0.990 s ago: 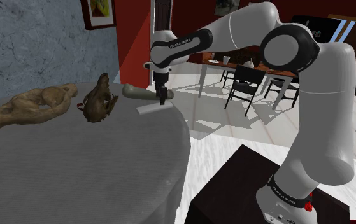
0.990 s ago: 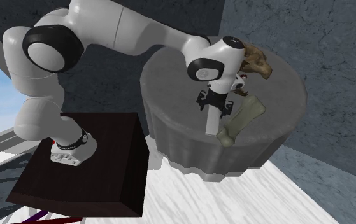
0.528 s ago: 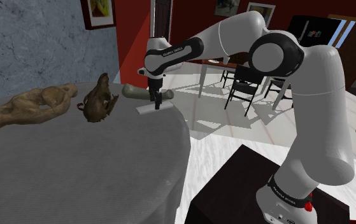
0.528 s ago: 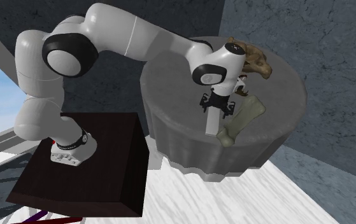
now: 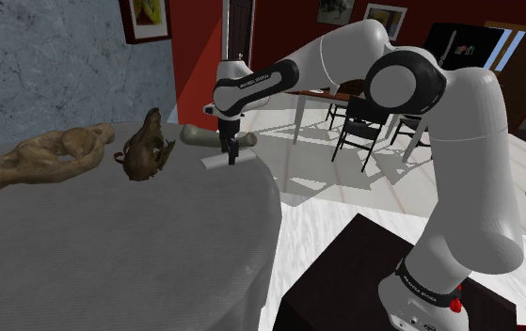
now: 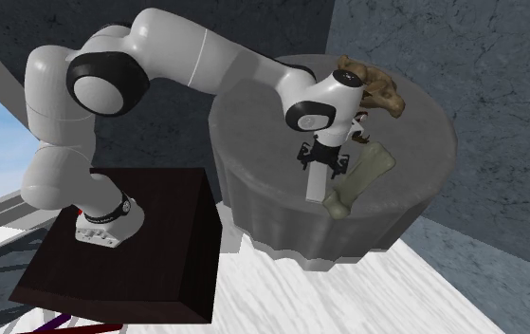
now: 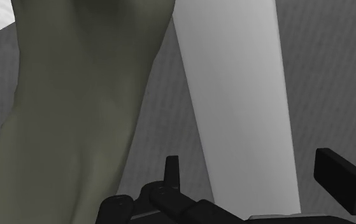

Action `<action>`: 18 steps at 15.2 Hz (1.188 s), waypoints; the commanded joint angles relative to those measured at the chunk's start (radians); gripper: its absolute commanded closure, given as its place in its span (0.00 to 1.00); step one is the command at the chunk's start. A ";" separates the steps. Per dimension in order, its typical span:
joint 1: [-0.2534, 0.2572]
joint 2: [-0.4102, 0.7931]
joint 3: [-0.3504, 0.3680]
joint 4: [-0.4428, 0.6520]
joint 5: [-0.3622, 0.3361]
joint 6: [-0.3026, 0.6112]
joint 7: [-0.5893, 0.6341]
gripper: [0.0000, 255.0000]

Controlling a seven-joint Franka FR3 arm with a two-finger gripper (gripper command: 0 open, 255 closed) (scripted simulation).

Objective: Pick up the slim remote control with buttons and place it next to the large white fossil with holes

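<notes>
The slim remote is drawn as a plain white bar lying near the edge of the round grey table. My gripper hangs just above it, open, pointing down. In the wrist view the remote runs between the two fingers, and neither touches it. From the second exterior view, the gripper stands over the remote's far end. The long fossil with holes is tan-brown and lies at the shoulder view's far left.
An olive bone lies right beside the remote, close to the gripper. A brown skull-like piece sits between it and the fossil. The table's edge drops off just past the remote. Dining chairs stand behind.
The gripper has come down over the remote and shifted slightly to the shoulder view's left. It stays open, and the remote has not moved.
</notes>
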State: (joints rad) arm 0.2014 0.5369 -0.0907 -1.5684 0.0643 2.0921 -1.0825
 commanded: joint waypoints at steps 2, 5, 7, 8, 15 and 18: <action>0.000 0.006 0.000 -0.002 0.000 0.000 0.000 0.00; -0.003 0.009 0.000 0.003 0.001 -0.002 -0.003 1.00; -0.002 0.009 0.000 0.003 0.001 -0.002 -0.003 1.00; -0.002 0.008 0.000 0.002 0.001 -0.002 -0.003 1.00; 0.000 -0.011 -0.001 0.013 -0.002 -0.032 0.002 1.00; 0.001 -0.026 -0.002 0.031 -0.004 -0.065 0.003 1.00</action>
State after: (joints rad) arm 0.2017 0.5150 -0.0921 -1.5435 0.0611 2.0378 -1.0805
